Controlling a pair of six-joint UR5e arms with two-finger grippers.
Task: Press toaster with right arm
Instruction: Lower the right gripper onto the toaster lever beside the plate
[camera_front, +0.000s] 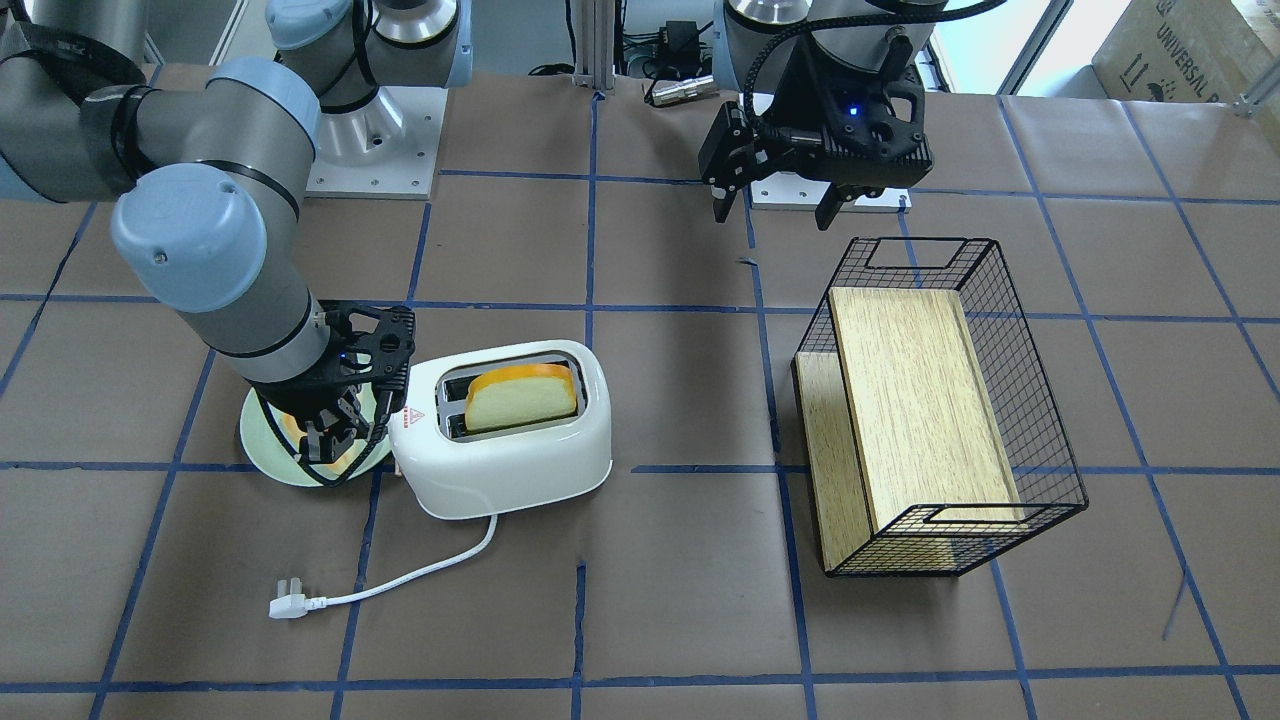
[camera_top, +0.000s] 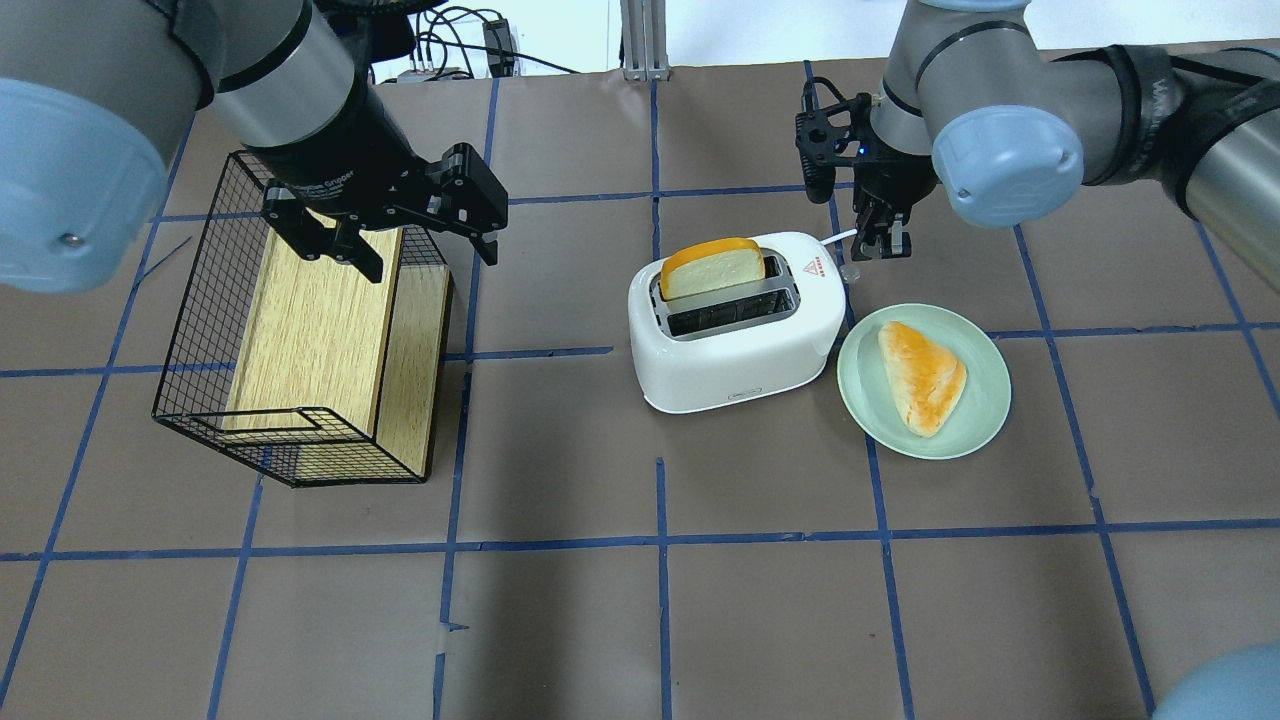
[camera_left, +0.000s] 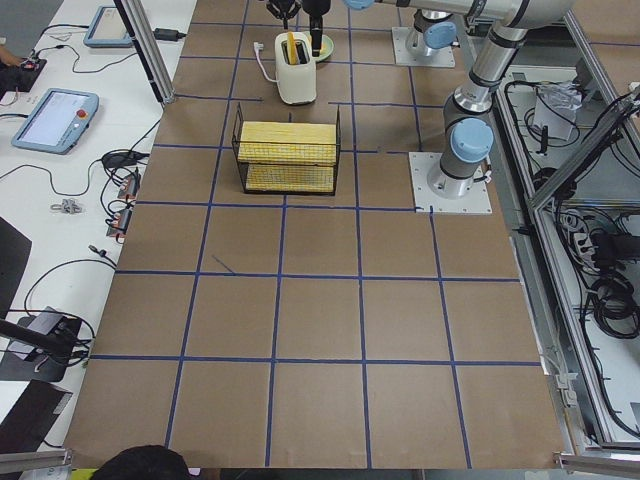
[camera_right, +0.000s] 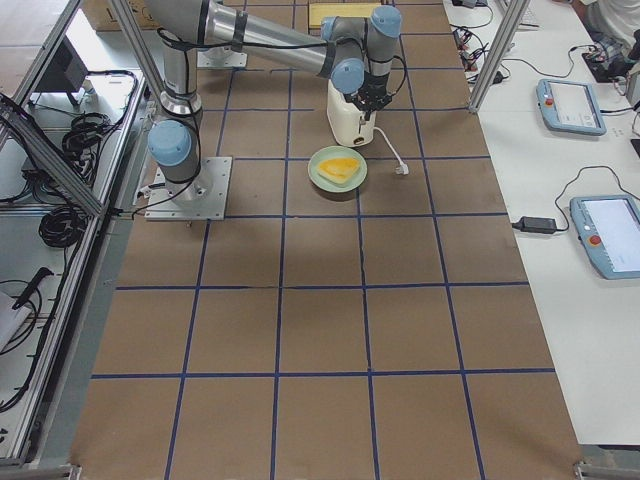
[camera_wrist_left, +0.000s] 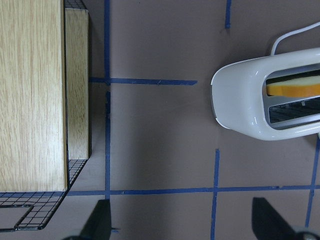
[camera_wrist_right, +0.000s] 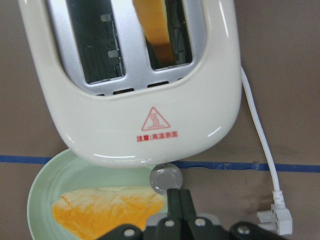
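The white two-slot toaster (camera_top: 735, 350) stands mid-table with a slice of toast (camera_top: 712, 270) upright in its far slot. My right gripper (camera_top: 880, 245) hangs at the toaster's end with the red triangle mark. In the right wrist view its fingers (camera_wrist_right: 179, 192) are pressed together, tips just short of the grey round knob (camera_wrist_right: 165, 179); I cannot tell if they touch it. In the front-facing view this gripper (camera_front: 330, 440) is beside the toaster (camera_front: 510, 450), over the plate. My left gripper (camera_top: 420, 250) is open and empty above the basket.
A pale green plate (camera_top: 860, 390) with a piece of toast (camera_top: 925, 375) sits beside the toaster, below the right gripper. The white cord and plug (camera_front: 290, 605) trail toward the operators' side. A black wire basket (camera_top: 190, 330) holding a wooden box (camera_top: 300, 340) stands on the left.
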